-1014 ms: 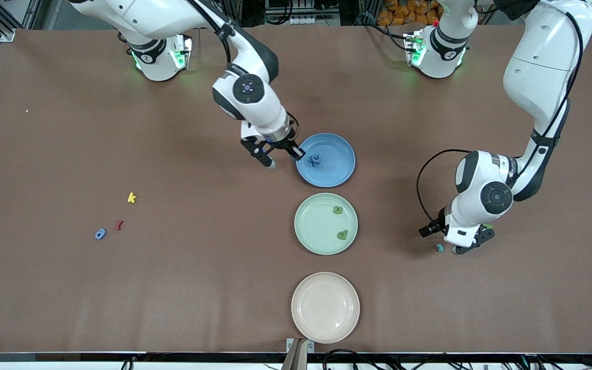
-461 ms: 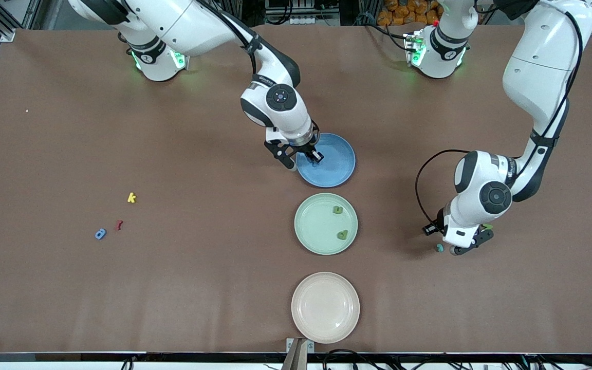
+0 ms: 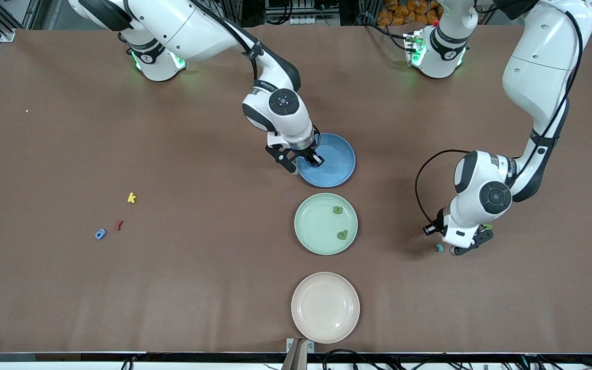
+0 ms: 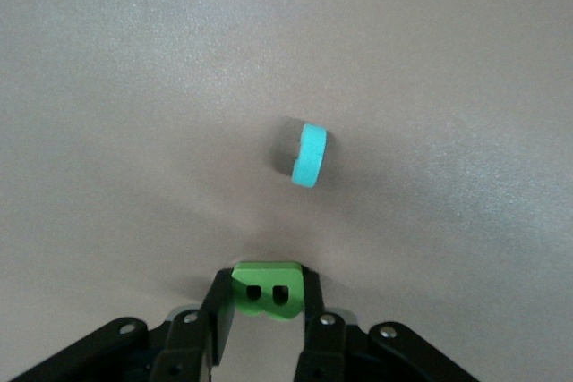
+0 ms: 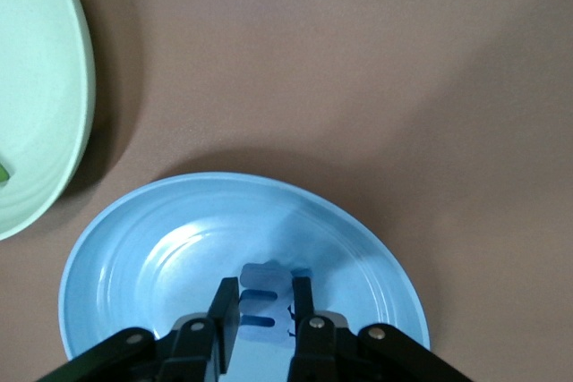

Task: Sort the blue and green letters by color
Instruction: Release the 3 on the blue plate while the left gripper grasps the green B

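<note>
on the brown table (image 3: 172,288), left claw (image 4: 267,303) grips a green letter (image 4: 265,290); right claw (image 5: 266,306) is letting go of a blue letter (image 5: 264,297).

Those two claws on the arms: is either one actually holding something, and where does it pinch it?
Only the left one. The left gripper pinches a green letter by its flat sides, low over the table. The right gripper is letting go of a blue letter over the blue plate.

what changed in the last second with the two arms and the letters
The right gripper swung in over the blue plate and now straddles the blue letters there. The left gripper closed on a green letter beside the teal piece. The green plate and loose letters stayed put.
</note>
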### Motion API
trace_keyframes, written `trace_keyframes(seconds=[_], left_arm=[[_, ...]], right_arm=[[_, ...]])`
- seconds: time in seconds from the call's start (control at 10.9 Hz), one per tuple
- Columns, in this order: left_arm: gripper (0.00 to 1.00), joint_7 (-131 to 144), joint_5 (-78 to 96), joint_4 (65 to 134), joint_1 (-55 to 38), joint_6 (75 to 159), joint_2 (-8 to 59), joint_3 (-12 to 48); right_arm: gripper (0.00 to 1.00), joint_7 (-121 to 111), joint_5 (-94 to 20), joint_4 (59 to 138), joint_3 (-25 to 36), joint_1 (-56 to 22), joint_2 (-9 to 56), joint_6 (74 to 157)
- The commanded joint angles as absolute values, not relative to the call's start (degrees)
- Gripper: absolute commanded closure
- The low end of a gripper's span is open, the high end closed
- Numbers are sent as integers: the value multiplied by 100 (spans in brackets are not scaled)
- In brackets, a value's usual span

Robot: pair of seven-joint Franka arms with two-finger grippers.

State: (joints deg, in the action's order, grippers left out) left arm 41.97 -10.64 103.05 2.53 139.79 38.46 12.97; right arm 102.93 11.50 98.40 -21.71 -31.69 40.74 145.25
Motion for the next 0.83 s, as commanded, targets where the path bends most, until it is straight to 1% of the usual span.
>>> trace_keyframes(seconds=[0.0,0.18,0.28,0.37,0.46,0.55,0.64,0.74], left_arm=[[100,4333,-1152,10283,202,13992,3675,1353],[100,4534,-1125,10196,150,13992,3630,1686],[100,4866,-1125,10126,149,13992,3630,1888],[100,5191,-1160,10082,123,13992,3639,2046],[100,5481,-1160,10038,-60,13992,3630,2100],[100,5789,-1151,10028,-288,13992,3630,2109],[100,6157,-1143,9994,-534,13992,3604,2101],[100,6527,-1143,9871,-754,13992,3621,2101]], right_arm=[[21,10704,1301,9686,-2188,-3226,4122,14467],[10,10662,1283,9694,-2188,-3112,3974,14414],[11,10574,1283,9720,-2188,-2937,3781,14197],[11,10260,1266,9729,-2188,-2753,3536,13768],[11,9770,1205,9756,-2223,-2455,3255,13311],[11,9269,1178,9765,-2432,-2026,3026,12941],[10,8794,1169,9765,-2574,-1639,2832,12755],[10,8258,1169,9817,-2575,-1322,2691,12622]])
